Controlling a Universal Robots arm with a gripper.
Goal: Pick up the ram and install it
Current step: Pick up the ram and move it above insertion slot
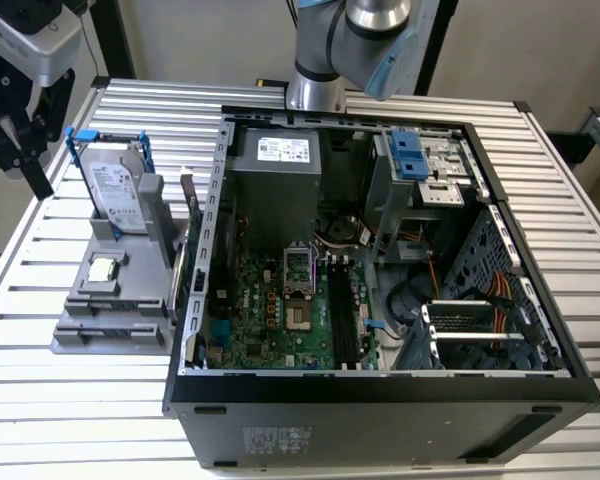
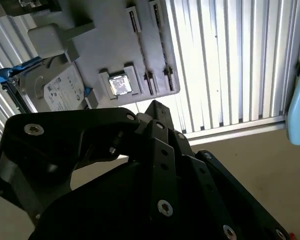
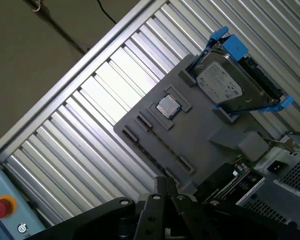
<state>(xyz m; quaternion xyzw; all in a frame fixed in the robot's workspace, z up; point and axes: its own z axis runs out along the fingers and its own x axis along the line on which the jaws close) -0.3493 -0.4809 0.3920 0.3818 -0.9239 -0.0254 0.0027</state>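
Beside the open computer case (image 1: pixel 380 410), the ram (image 1: pixel 189 205) stands on edge — a thin, dark strip — while the end effector (image 2: pixel 156 106) is pinched closed, holding nothing.

Ram (image 1: pixel 192 205) upright; in grey fixture's front slotted holders

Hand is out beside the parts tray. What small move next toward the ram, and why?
Probably shift the hand toward the exterior view's front and somewhat right, across the gray tray, to above the ram: it stands on edge in the slotted holders at the tray's front end, while the hand hangs beyond the hard drive.
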